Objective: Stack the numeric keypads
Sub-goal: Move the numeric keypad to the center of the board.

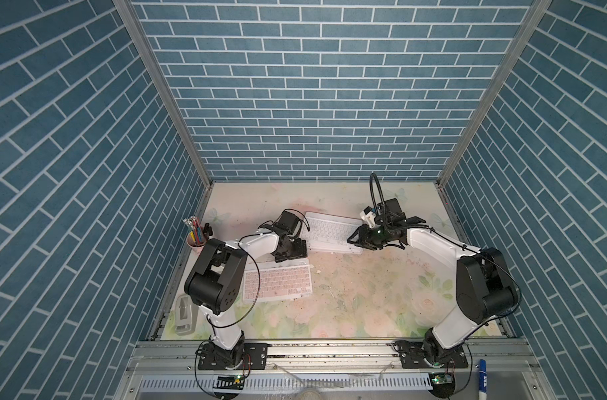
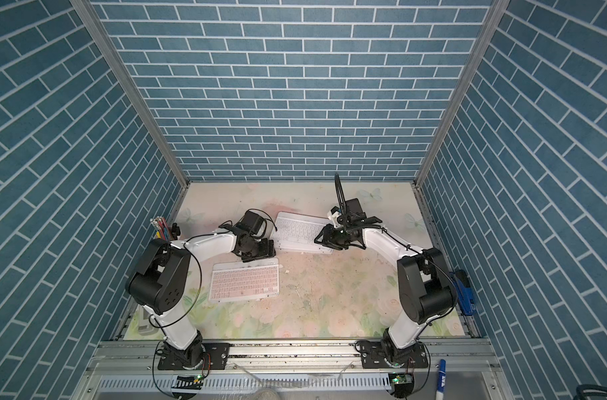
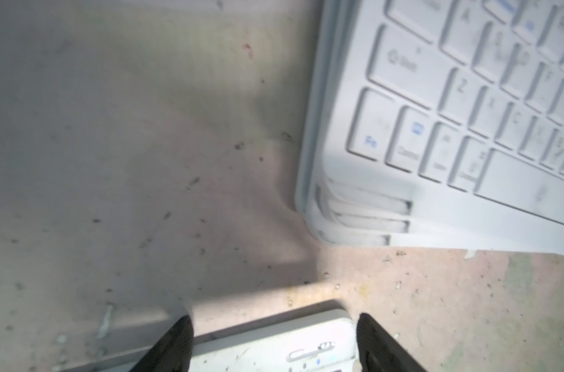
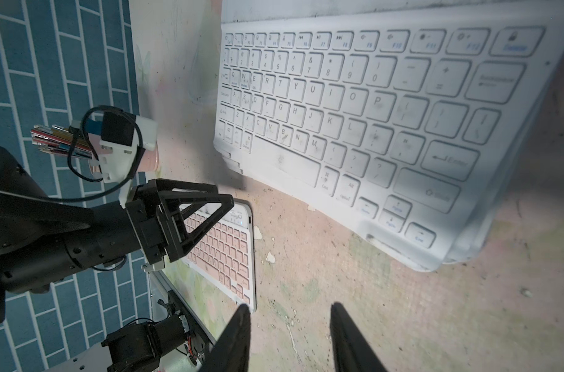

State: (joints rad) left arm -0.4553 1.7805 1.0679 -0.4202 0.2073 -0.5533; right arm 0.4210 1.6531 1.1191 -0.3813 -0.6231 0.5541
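Just beside the stack [image 1: 330, 232] of numeric keypads, on its side toward the robot's base, the pink keypad [image 1: 277, 286] lies flat and alone on the table [image 1: 364, 284], the only one seen off the stack. The left gripper [image 3: 274, 317] hangs over that keypad's corner nearest the stack. Its fingers are parted with the corner showing between them; whether they touch it cannot be told. The right gripper [image 4: 290, 305], spread and empty, hovers at the stack's other end.

The step in hand looks like picking up the pink keypad. To do it well, the left fingers should bite the thin edge squarely and lift it level. They should set it flush on the white-keyed keypad [image 4: 354, 112] on top, since the stack's layers sit slightly fanned. The right gripper could steady the stack.
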